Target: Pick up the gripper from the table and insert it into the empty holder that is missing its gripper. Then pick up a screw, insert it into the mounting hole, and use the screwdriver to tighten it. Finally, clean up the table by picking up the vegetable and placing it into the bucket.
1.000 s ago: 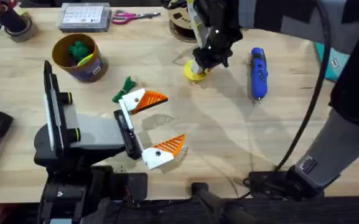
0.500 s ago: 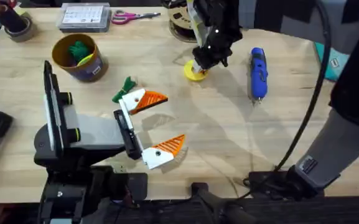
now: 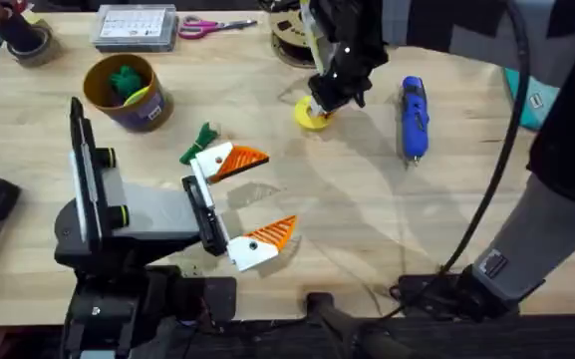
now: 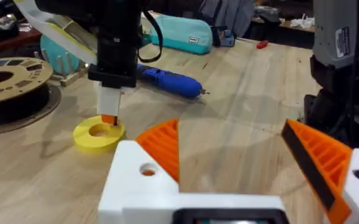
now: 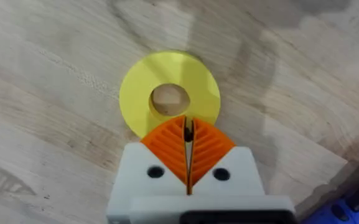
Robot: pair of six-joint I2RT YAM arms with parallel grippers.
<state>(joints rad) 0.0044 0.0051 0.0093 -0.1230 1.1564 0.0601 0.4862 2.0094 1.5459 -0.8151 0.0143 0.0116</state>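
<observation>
My right gripper (image 5: 187,155) hangs over the yellow ring (image 3: 312,117) at the far middle of the table, its orange pads pressed together on something thin and dark that I cannot identify (my arm hides this from overhead). My left gripper (image 3: 242,204) rests wide open at near centre. Nothing has shifted: the screwdriver (image 3: 413,117) lies right of the ring, the vegetable (image 3: 201,140) beside my left fingers, the bucket (image 3: 126,92) far left.

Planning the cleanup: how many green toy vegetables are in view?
2. A small sprig lies on the table near the yellow bucket; a bigger bundle sits inside that bucket. More could be hidden under it.
</observation>
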